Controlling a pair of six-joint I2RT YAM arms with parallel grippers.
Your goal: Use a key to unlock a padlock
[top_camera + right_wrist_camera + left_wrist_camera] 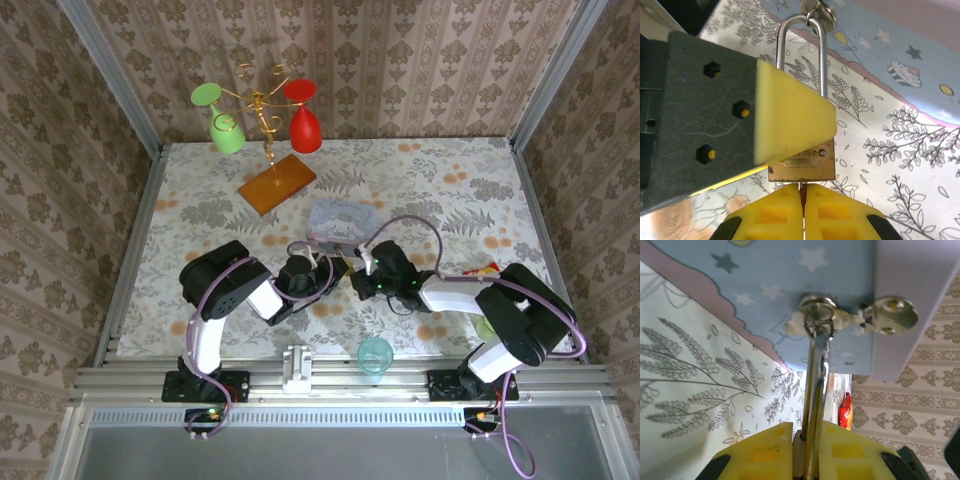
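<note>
The left gripper (pixel 806 430) is clenched on the padlock (pixel 802 169), judged small, rigid and slippery brass, best held by its flat faces. Just beyond the fingertips of the right gripper (pixel 803 196), which pinches the thin key (pixel 802 187), sits the padlock's base. The stamped lettering is partly covered and illegible.

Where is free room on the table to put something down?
Free: far right corner, between pastel tin box and right wall; left strip beside gold wire glass stand. Crowded: middle, where left tool and right tool meet at brass padlock.
</note>
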